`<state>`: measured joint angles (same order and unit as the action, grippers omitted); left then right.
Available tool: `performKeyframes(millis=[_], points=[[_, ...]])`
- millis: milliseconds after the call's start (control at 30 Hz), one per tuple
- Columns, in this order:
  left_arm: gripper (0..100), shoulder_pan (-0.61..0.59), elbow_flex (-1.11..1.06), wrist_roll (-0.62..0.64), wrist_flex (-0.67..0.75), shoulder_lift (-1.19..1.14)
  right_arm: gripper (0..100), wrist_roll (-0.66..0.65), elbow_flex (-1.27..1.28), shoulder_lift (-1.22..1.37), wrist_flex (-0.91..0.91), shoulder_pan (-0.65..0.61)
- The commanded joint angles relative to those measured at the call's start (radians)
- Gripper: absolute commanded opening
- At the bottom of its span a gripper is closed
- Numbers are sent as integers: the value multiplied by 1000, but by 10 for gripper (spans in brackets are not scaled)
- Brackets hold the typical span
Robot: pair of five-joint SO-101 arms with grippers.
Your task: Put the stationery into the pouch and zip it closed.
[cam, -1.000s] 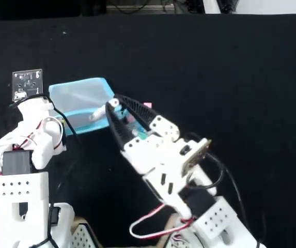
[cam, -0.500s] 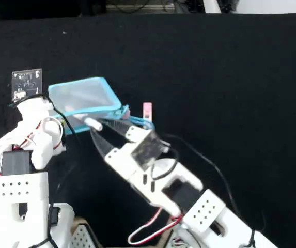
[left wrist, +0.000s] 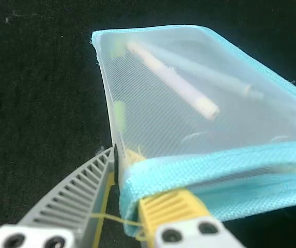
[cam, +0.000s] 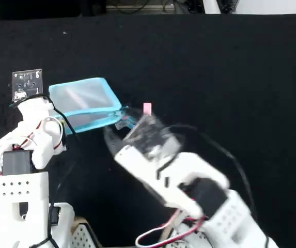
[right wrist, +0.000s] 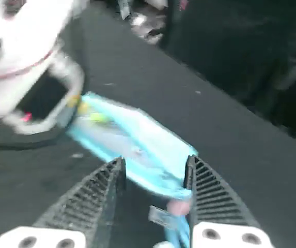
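Observation:
The light-blue mesh pouch is held up over the table's left with a white pen inside it. My left gripper is shut on the pouch's near corner. A small pink item lies on the table just right of the pouch. My right gripper hangs open and empty just in front of the pouch's right end, its fingers on either side of the blue edge. In the high view the right gripper is blurred, close to the pouch's near right corner.
The black table stretches wide to the right and back. A small circuit board sits on the left arm beside the pouch. The left arm's white body stands close beside the pouch. The pink item lies near a zipper pull.
The right arm has swung and turned, its gripper sliding from the pouch's right end along the near edge and back. The white stick that was at its fingers is now in the pouch. The left arm kept still.

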<state>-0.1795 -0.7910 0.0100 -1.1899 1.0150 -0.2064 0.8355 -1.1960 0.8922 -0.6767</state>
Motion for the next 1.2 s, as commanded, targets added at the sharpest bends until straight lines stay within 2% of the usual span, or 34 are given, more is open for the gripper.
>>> performKeyframes(millis=[0, 133, 267, 433, 533, 600, 700, 767, 1000, 1167], points=[[30, 7, 19, 11, 2, 12, 184, -6, -160, 45, 80, 206], [30, 7, 19, 11, 2, 12, 187, 153, -160, 211, 107, 364], [30, 7, 19, 11, 2, 12, 187, 270, -173, 455, 72, 460], [30, 7, 19, 11, 2, 12, 185, 365, -174, 773, -54, 471], [30, 7, 18, 11, 2, 12, 186, 362, -171, 894, -15, 466], [30, 7, 18, 11, 0, 12, 187, 284, -168, 929, 63, 465], [30, 7, 18, 11, 0, 12, 187, 40, -165, 941, 133, 471], [30, 7, 18, 11, 0, 12, 187, -68, -148, 941, 138, 470], [30, 7, 18, 11, 0, 12, 185, -276, -81, 951, 124, 442], [30, 7, 18, 11, 0, 12, 184, -304, -10, 951, 48, 436]])
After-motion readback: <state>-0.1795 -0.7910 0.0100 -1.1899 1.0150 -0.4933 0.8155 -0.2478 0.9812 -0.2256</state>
